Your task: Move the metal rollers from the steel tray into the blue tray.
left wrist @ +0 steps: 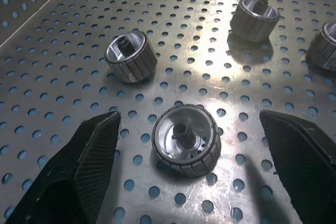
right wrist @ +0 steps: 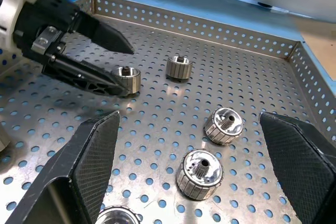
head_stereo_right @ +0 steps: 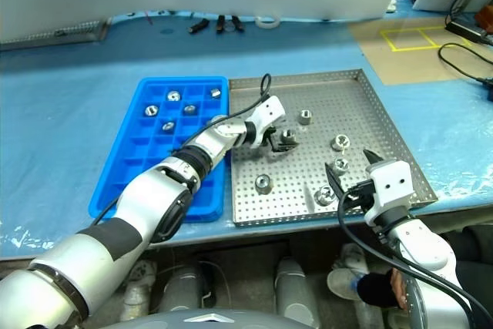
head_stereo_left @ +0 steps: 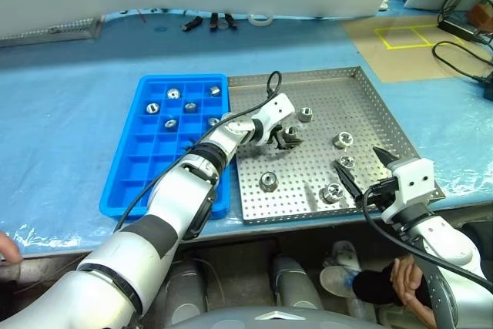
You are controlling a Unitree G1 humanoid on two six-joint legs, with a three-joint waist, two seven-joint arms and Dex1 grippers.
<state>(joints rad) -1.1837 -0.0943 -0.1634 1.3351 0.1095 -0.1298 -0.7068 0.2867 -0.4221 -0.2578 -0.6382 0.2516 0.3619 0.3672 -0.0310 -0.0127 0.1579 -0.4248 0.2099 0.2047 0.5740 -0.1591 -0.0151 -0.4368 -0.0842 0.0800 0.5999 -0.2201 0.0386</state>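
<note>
The steel tray (head_stereo_left: 308, 75) lies right of the blue tray (head_stereo_left: 146, 167) on the table. Several metal rollers sit in the blue tray's far compartments, such as one roller (head_stereo_left: 173, 95). Several more stand loose in the steel tray (head_stereo_left: 341, 141). My left gripper (head_stereo_left: 286, 138) is low over the steel tray's middle, open, its fingers (left wrist: 89, 150) on either side of one upright roller (left wrist: 185, 139) with gaps on both sides. My right gripper (head_stereo_left: 356, 156) hovers open over the tray's near right part, with two rollers (right wrist: 223, 125) ahead of it.
The table is covered in blue sheeting. Small tools (head_stereo_left: 212, 22) and a tape roll (head_stereo_left: 259, 18) lie along the far edge. Cables (head_stereo_left: 462, 28) and cardboard with yellow tape (head_stereo_left: 408, 36) are at the far right. A person's hand (head_stereo_left: 408, 279) shows below the table's front edge.
</note>
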